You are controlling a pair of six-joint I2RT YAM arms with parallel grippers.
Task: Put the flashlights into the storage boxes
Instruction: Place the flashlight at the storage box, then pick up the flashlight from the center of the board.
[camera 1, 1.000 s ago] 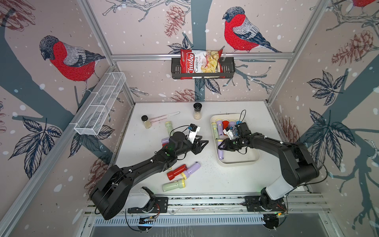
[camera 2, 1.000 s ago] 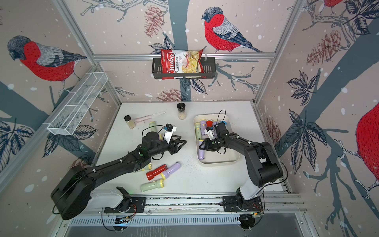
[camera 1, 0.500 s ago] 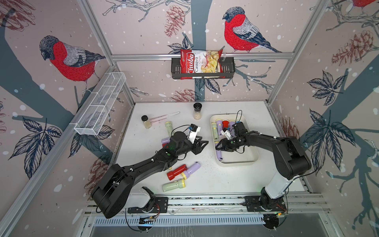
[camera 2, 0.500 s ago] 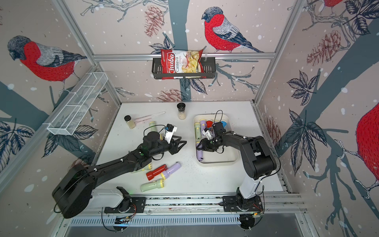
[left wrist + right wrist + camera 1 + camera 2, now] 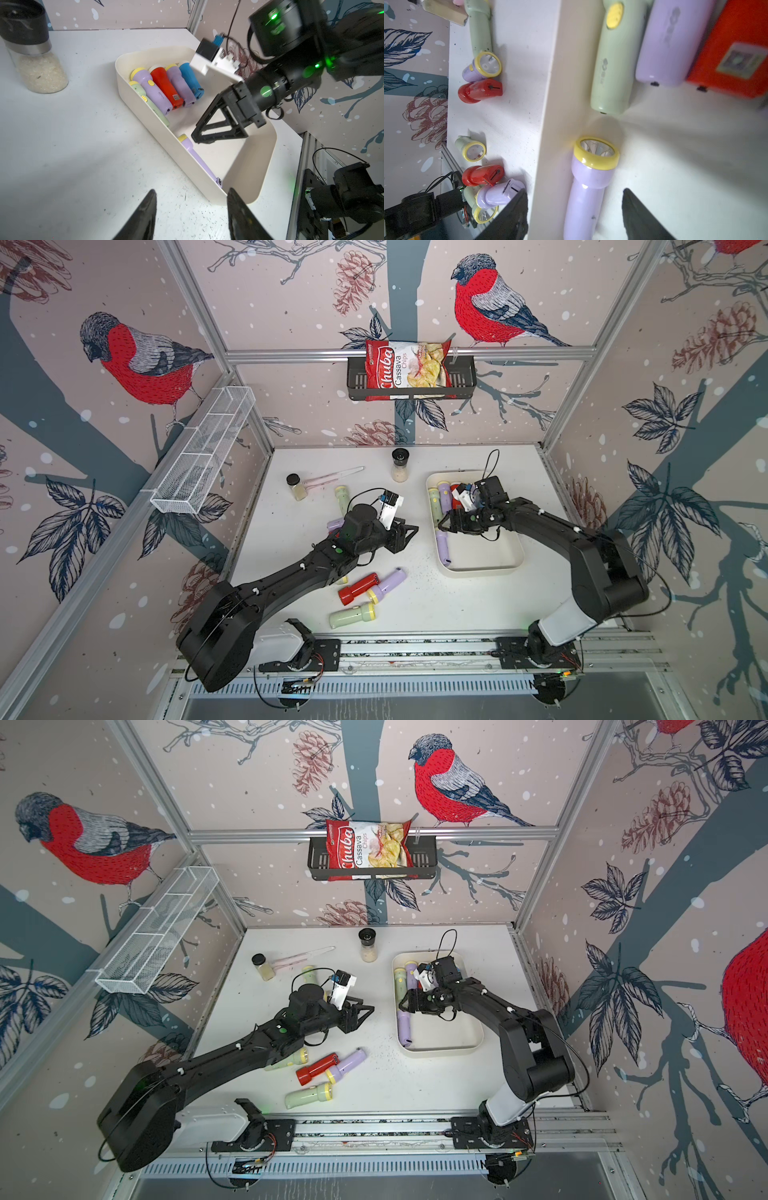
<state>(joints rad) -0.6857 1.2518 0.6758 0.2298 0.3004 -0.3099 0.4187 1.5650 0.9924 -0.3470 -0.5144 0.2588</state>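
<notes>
Remote op here, quick status. Right gripper (image 5: pixel 445 526) hangs over the storage box (image 5: pixel 482 569) w/ jaws spread wide, nothing pinched. The lilac flashlight (image 5: pixel 583 187) lies flat on the box floor betw the fingers, hugging the long wall on the side facing the left arm (image 5: pixel 291 572), head pointing at the packed row (image 5: pixel 164 87) of five at the box's far end. Left gripper (image 5: pixel 191 191) sits outside that same wall, jaws apart & empty. Outside the box, on the table (image 5: pixel 436 614), a red flashlight (image 5: pixel 358 588), a second lilac one (image 5: pixel 388 585) and a green one (image 5: pixel 352 616) lie bunched off the near corner, plus more partly under the arm. IMO these are light, stiff hollow plastic, smooth & round, so they'll roll or squirt out of a sloppy pinch. I'd grab mid-barrel, across the long axis, right behind the fat head so the flare acts as a stop.
</notes>
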